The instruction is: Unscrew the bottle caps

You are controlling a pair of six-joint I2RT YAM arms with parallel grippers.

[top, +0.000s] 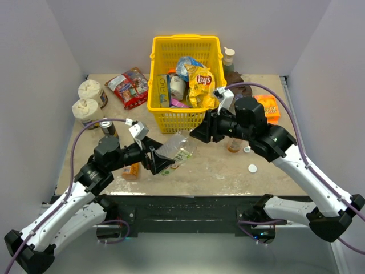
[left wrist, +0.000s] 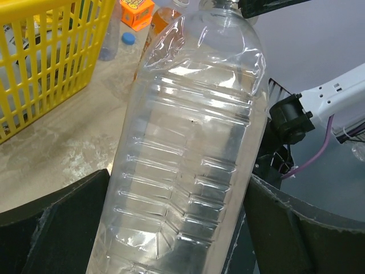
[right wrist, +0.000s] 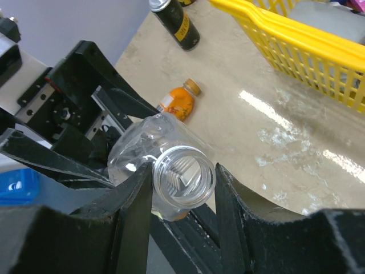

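Right wrist view: the right gripper (right wrist: 183, 174) clamps the capless neck of the clear bottle (right wrist: 142, 142), held mid-table on the near side of the yellow basket (top: 177, 121). The left gripper (left wrist: 178, 177) straddles its body with jaws wide; I cannot tell whether they press it. A white cap (top: 252, 168) lies to the right.

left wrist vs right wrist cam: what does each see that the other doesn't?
Left wrist only: the clear bottle's ribbed body, plus a blue cap and an orange box beyond it. Right wrist only: that bottle's capless open neck between the right gripper's fingers, a small orange juice bottle lying on its side, and a dark can. Both: the clear bottle and the yellow basket.
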